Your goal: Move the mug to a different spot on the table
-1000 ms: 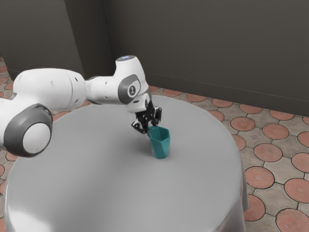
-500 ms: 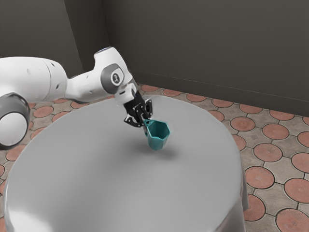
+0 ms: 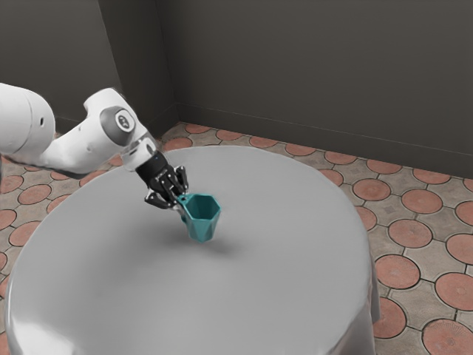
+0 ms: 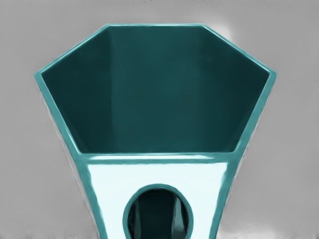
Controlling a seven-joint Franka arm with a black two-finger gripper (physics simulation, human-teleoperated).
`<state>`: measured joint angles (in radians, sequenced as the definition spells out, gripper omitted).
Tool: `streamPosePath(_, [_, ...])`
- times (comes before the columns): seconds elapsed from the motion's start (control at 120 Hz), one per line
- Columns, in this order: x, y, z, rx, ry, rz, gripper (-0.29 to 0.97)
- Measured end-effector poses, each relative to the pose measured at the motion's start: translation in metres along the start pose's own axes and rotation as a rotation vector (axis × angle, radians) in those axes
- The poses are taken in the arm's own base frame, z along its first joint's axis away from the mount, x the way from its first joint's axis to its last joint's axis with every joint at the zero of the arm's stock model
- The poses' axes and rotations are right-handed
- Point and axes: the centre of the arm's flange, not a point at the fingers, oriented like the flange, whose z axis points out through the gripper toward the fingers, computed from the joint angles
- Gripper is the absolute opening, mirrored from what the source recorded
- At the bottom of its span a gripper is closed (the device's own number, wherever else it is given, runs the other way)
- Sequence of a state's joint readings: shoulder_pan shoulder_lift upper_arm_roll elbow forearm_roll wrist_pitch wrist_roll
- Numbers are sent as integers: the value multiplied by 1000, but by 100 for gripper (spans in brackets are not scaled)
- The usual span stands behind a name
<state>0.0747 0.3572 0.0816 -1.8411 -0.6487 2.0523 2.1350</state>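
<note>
Pincer (image 3: pixel 176 198) clamping teal mug (image 3: pixel 203 219) by handle, fingers closing on it from two sides. Mug held tilted, inward of desk (image 3: pixel 288 259) centre toward edge on exterior view's left; base touching or just clearing desk, cannot tell.

Risks (judging):
- Grip acting on handle only, so mug possibly pivoting or tipping if base is dragging.
- Handle slipping out under fast motion.
- Release while tilting leaving mug toppling.

Versus earlier frames: pincer and mug travelling toward exterior view's left, arm folding back. Wrist view: mug (image 4: pixel 159 99) opening facing camera.
</note>
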Motion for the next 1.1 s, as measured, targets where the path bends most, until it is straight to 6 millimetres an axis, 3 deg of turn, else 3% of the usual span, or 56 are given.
streamPosePath(0.117, [-22, 20, 4, -27, 47, -22, 3])
streamPosePath(0.267, [-37, 29, -3, -30, 66, 4, 4])
streamPosePath(0.5, [-64, 29, -12, -12, 73, 46, 3])
streamPosePath(0.8, [-94, 28, 7, -32, 86, 75, 4])
streamPosePath(0.933, [-96, 29, 10, -35, 89, 92, 13])
streamPosePath(1.1, [-102, 31, 6, -28, 89, 103, 40])
